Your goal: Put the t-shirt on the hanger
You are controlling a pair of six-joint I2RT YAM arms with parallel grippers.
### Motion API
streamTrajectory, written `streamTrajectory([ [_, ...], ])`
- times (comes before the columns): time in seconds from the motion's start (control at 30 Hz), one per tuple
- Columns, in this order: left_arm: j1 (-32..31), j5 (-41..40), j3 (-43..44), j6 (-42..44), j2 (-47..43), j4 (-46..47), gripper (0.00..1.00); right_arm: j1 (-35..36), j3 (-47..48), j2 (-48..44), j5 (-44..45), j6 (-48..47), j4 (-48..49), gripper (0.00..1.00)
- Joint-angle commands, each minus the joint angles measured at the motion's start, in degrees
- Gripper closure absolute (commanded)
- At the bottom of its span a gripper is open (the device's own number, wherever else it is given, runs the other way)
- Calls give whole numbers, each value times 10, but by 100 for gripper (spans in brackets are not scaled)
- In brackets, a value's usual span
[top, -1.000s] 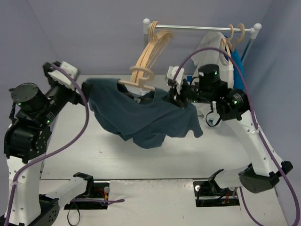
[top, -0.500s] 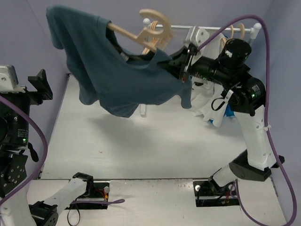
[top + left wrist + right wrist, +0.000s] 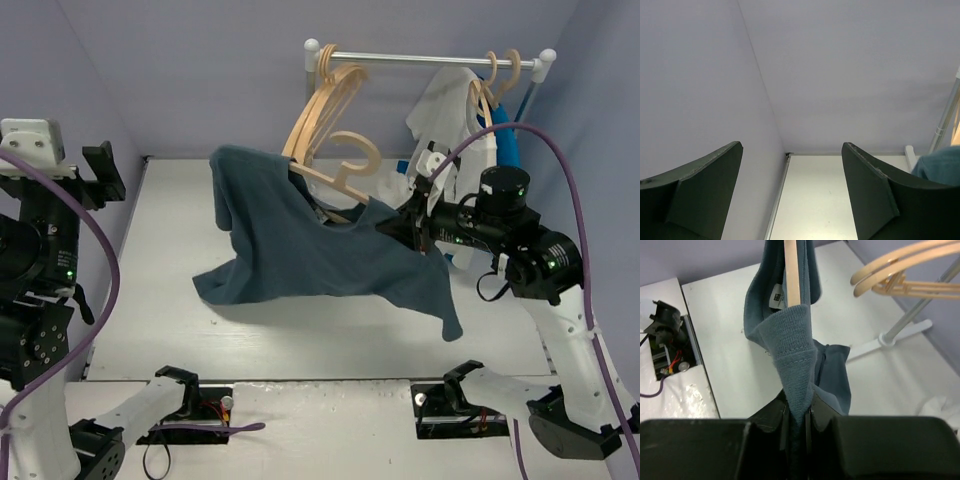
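Hanging above the counter [image 3: 300,335], the t-shirt [image 3: 300,250] drapes the hanger [image 3: 345,165]. The right pincer [image 3: 405,222] is clamped on cloth and, seemingly, the hanger's arm. A level, firm grip should stop slipping. At left, the left pincer [image 3: 791,146] stands apart, empty.

- Hanger [image 3: 791,270]: only one strip of an arm is shown in the right wrist view; the rest is out of frame or wrapped by the t-shirt [image 3: 792,355].
- Label [image 3: 774,296]: the print is too small to be read.
- Left pincer [image 3: 791,150]: the finger bases are cut off by the lower edge.
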Motion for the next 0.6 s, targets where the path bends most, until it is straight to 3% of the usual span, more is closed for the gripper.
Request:
streamTrajectory([
  [0.0, 2, 17, 3, -9, 26, 37, 24, -2, -44, -20, 39, 14, 0, 100],
  [0.17, 1, 36, -5, -20, 36, 38, 24, -3, -111, -22, 117, 2, -52, 100],
  [0.33, 1, 67, -19, -25, 38, 37, 24, -3, -144, -13, 121, -13, -75, 100],
  [0.57, 0, 92, -42, -29, 34, 38, 24, -43, -138, 26, 315, 13, -89, 100],
])
